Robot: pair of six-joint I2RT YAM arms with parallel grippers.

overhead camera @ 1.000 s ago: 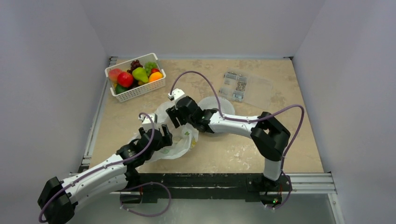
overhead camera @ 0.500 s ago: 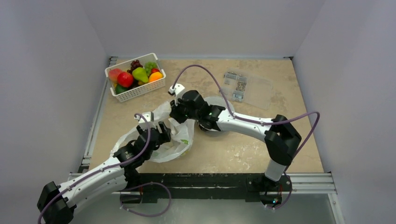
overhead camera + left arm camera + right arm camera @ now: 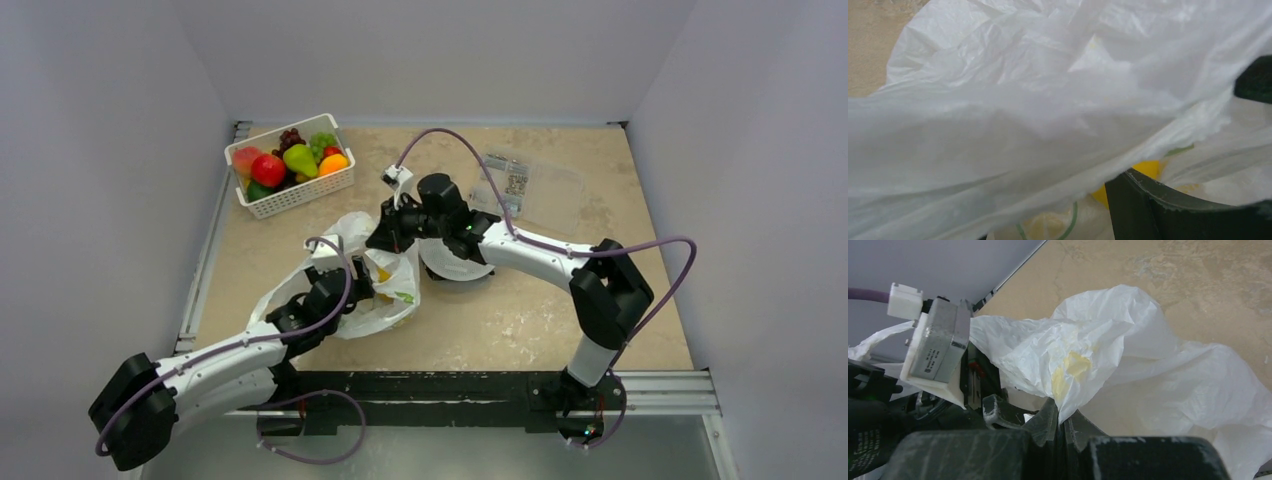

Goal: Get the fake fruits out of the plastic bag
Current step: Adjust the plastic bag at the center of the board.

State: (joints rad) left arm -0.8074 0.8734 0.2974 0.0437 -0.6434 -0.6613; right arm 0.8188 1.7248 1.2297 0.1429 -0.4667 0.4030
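Top view: plastic bag (image 3: 375,305) lies crumpled on table (image 3: 520,320) between both arms. White basket (image 3: 300,196) of fruit sits well apart, far left. Right gripper (image 3: 384,238) at bag's upper edge; left gripper (image 3: 358,290) at bag's opening, partly under film.

Right wrist view alone: fingers pressed together, pinching bag film.

Left wrist view alone: yellow fruit (image 3: 1144,171) inside bag, beside one dark finger (image 3: 1148,210). Spread of left fingers is wide.
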